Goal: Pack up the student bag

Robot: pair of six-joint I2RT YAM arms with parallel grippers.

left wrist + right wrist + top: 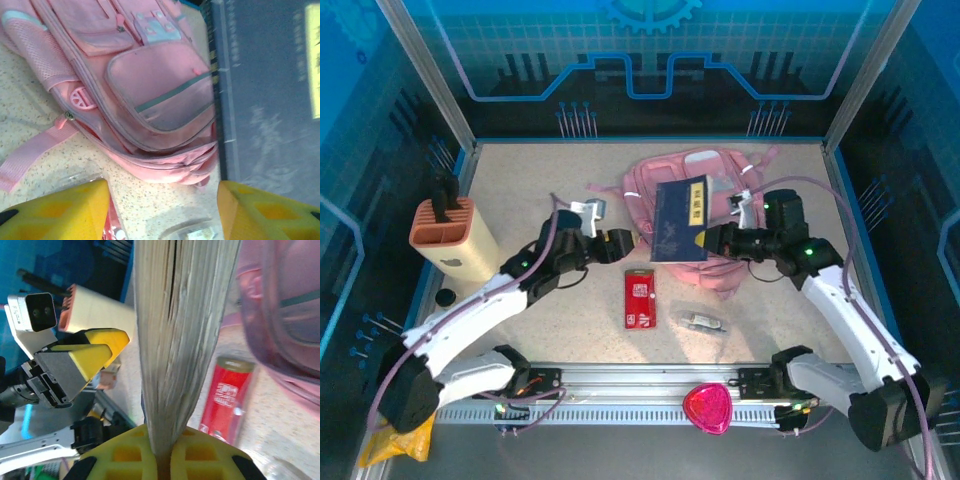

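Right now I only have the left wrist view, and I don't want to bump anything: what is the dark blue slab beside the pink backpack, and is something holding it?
Observer: It's a thick dark blue book with a yellow label. The right end effector is shut on its page edge.
Operator: Is it inside the bag yet?
Observer: From above it overlaps the pink fabric backpack, with its whole cover exposed.
Operator: Anything near my left end effector?
Observer: A flat red packet lies on the table, just toward the arm bases from it.
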